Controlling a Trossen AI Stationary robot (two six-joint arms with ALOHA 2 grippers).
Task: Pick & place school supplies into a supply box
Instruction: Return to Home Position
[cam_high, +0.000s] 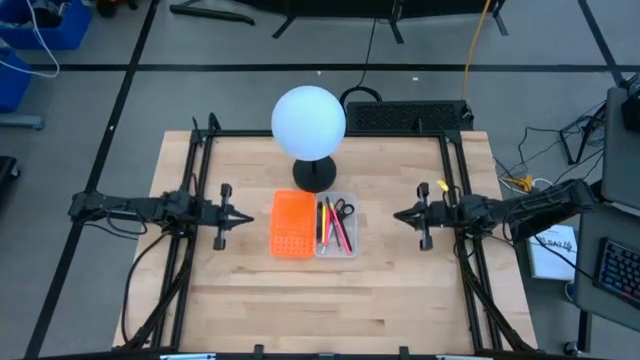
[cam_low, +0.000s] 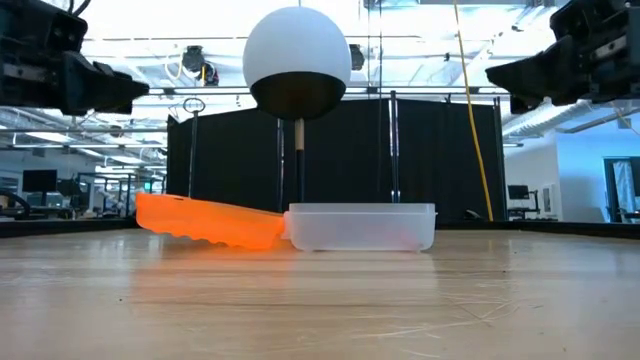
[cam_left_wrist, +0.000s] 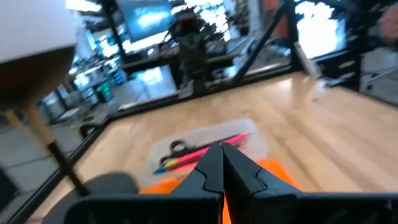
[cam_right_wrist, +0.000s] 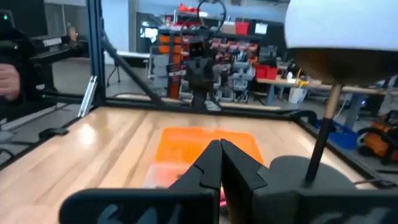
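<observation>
Flanking the supply box (cam_high: 336, 253), left gripper (cam_high: 243, 215) and right gripper (cam_high: 400, 215) are being held pressed together, empty; the lamp (cam_high: 309, 122) behind it risks being clipped.

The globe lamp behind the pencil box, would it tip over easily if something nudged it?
Probably yes: the globe lamp carries a big ball on a thin stem over a smaller dark base, so it looks top-heavy. A push high up would likely topple it; a push at the base may just slide it on the smooth wood table.
</observation>
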